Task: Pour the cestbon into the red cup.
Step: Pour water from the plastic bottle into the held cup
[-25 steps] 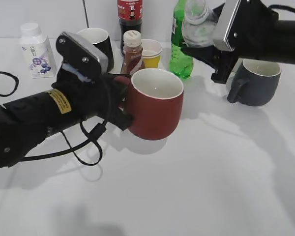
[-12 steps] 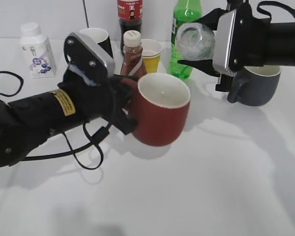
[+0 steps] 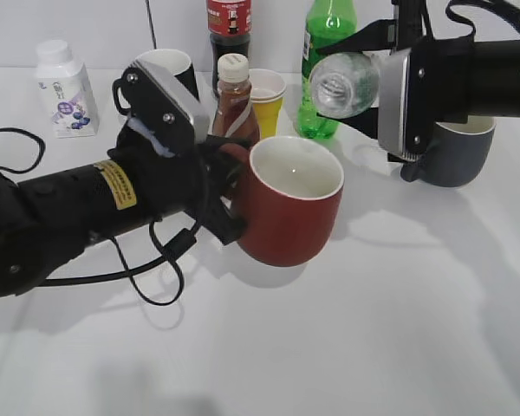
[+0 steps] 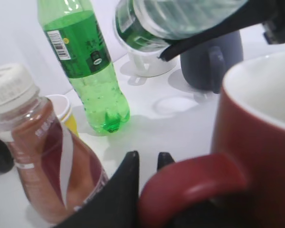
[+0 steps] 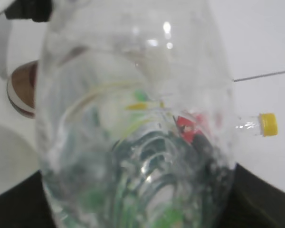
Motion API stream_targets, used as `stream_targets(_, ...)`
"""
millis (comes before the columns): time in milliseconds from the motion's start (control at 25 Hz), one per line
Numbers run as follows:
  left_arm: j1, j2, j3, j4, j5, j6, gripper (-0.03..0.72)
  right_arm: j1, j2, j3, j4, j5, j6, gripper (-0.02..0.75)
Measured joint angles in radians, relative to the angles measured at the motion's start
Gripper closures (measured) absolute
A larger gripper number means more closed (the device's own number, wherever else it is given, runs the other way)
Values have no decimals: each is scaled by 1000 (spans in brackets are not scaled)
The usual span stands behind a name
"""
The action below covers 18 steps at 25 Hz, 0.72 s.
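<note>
Cestbon (image 3: 342, 84) hangs tipped onto its side at about one o'clock from the red cup (image 3: 290, 211), above and beyond the rim, its clear neck end turned toward the camera. The right gripper (image 3: 390, 95) pinches it around the body; the left wrist view shows a dark finger crossing just beside the green label band.

Largest in view is the left arm, lying in from nine o'clock. Its left gripper (image 3: 228, 192) is closed on the cup's loop handle, and the cup looks raised and slightly tilted over the white table (image 3: 373, 329).

Behind, from ten to two o'clock, stand a black mug (image 3: 169, 69), a brown bottle (image 3: 235, 100), a yellow paper cup (image 3: 266, 94), a green soda bottle (image 3: 322, 74) and a grey mug (image 3: 455, 147).

I judge the bottle light, thin-walled and easily dented, with smooth plastic that could slip; a hold on the ribbed body near the label suits it best. The ceramic cup is heavier, stiff and breakable, and hung by its handle it may swing.
</note>
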Motion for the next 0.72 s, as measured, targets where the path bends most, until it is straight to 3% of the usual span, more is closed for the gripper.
stream_targets(720, -9, 0, 0, 50, 0, -60, 609, 0, 0, 0, 7, -1, -218, 260)
